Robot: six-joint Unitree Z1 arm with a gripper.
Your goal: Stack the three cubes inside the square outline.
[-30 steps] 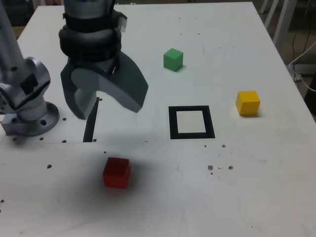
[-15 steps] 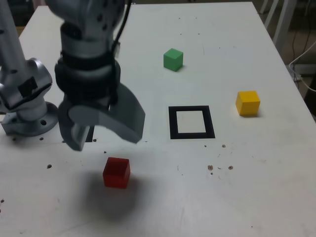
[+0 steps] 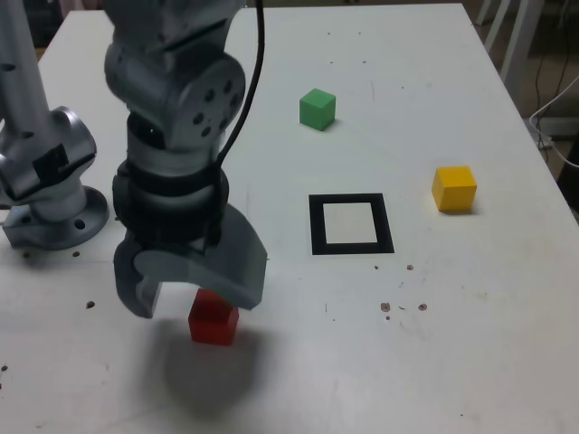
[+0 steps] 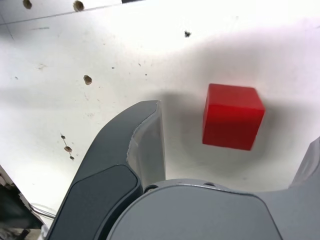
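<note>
Exterior view: white surface, pocked with small dark specks. The hand sits lower left of centre in the frame, pointing down, its two grey fingers spread wide and holding nothing. The red cube lies directly beneath it, partly hidden behind the nearer finger; whether the fingertips have reached the level of the cube's sides cannot be told from this angle. The green cube rests in the upper middle of the frame, the yellow cube at the right edge of centre, both well apart from the hand and from each other. The square outline sits at mid-frame with its white centre bare, so no cube has been placed; stacking not yet begun. The arm's base stands at the left edge. Wrist view: the red cube shows in the right half of the frame, sitting between one broad grey finger at centre and the edge of the other at the far lower right, apart from both. The cube sits slightly turned against the line of the fingers. Handling, as a judgement: small, matte, solid-looking, likely light and rigid with flat faces that should hold without slipping. Best taken on two opposite side faces, squarely, so it goes down flat inside the outline.
</note>
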